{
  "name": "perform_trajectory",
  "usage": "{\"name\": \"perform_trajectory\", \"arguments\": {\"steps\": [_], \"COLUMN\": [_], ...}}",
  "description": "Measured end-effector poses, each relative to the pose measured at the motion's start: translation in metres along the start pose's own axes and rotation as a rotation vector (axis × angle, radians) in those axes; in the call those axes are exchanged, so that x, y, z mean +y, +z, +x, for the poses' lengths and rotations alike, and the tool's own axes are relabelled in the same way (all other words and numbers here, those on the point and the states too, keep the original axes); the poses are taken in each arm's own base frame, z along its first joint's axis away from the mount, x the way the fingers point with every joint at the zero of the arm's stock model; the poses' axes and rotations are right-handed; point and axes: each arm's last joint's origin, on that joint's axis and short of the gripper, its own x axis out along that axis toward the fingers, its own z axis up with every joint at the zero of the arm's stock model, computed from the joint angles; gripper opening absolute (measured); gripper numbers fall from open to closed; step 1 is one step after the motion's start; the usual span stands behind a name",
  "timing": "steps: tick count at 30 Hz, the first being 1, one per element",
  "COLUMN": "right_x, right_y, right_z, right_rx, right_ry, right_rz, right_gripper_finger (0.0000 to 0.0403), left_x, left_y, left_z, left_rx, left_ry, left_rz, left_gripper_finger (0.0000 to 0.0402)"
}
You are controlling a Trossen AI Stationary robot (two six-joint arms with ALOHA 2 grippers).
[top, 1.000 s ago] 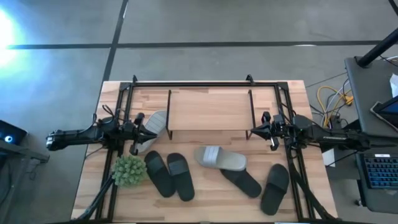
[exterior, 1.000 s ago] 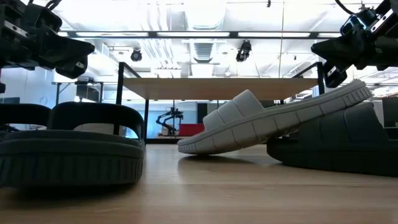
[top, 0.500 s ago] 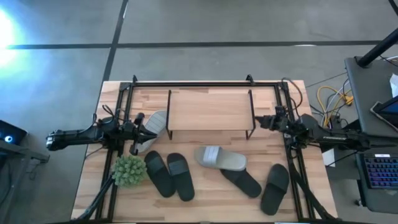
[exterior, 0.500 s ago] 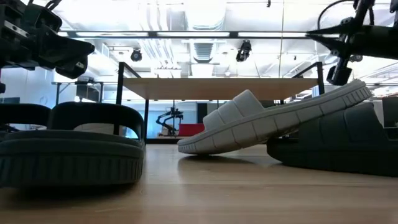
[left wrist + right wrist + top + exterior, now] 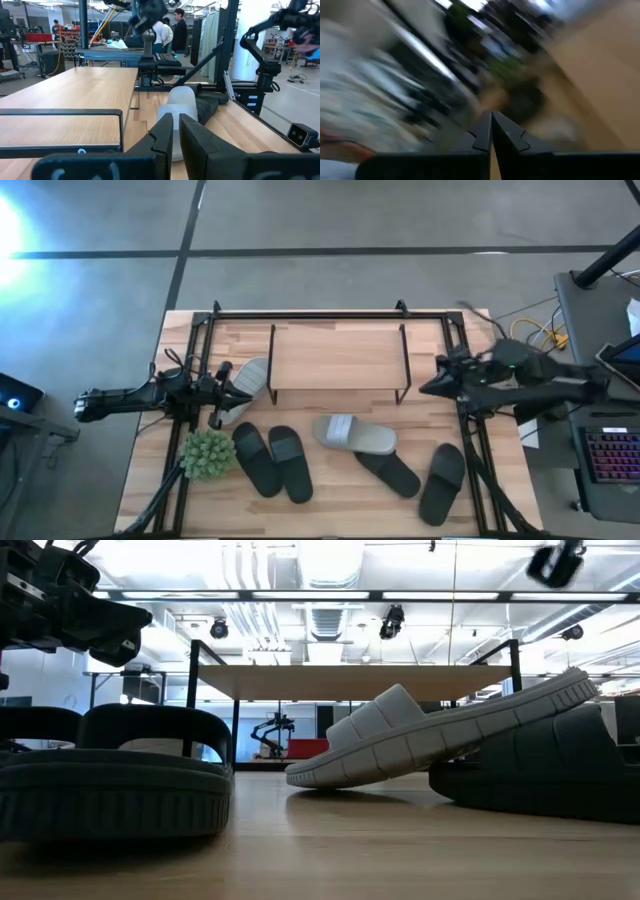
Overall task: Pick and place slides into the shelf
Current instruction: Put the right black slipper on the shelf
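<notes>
The shelf stands at the table's far middle, its wood board top bare. One light grey slide lies at the shelf's left end. My left gripper is shut beside it and hangs above table height in the low view. A second grey slide lies tilted, one end on a black slide. It shows ahead in the left wrist view. Three more black slides lie near the front. My right gripper is shut and empty, raised by the shelf's right end.
A small green spiky plant stands at the front left, next to the pair of black slides. A black frame runs around the table. A desk with cables and a keyboard stands beyond the table's right edge.
My right gripper has risen from beside the shelf's right end and drawn back a little toward the table's right edge, turning as it went; it stays shut. No slide has moved.
</notes>
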Motion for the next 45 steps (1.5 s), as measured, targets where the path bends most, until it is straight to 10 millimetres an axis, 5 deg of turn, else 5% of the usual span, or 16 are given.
{"name": "perform_trajectory", "arguments": {"steps": [3, 11, 16, 23, 28, 36, 45], "right_x": [0.008, 0.043, 0.090, 0.163, 0.191, 0.204, 0.173], "right_y": [0.009, 0.014, -0.001, -0.061, -0.113, -0.197, -0.256], "right_z": [0.005, 0.023, 0.042, 0.078, 0.101, 0.143, 0.167], "right_rx": [0.194, 0.640, 0.802, 0.885, 0.907, 0.857, 0.962], "right_ry": [-0.221, -0.452, -0.519, -0.770, -1.019, -1.241, -1.474], "right_rz": [0.017, 0.155, 0.285, 0.413, 0.357, 0.263, 0.193], "right_gripper_finger": [0.0009, 0.0010, 0.0022, 0.0034, 0.0034, 0.0034, 0.0034], "left_x": [0.000, 0.000, 0.000, 0.000, 0.000, 0.000, 0.000], "left_y": [0.000, 0.000, 0.000, 0.000, 0.000, 0.000, 0.000], "left_z": [0.000, 0.000, 0.000, 0.000, 0.000, 0.000, 0.000], "left_rx": [0.001, 0.000, 0.000, 0.000, 0.000, -0.001, 0.000], "left_ry": [0.000, 0.000, 0.000, 0.000, 0.000, 0.000, 0.000], "left_rz": [0.000, 0.000, 0.000, 0.000, 0.000, 0.000, 0.000], "left_gripper_finger": [0.0017, 0.0017, 0.0017, 0.0017, 0.0017, 0.0017, 0.0017]}}
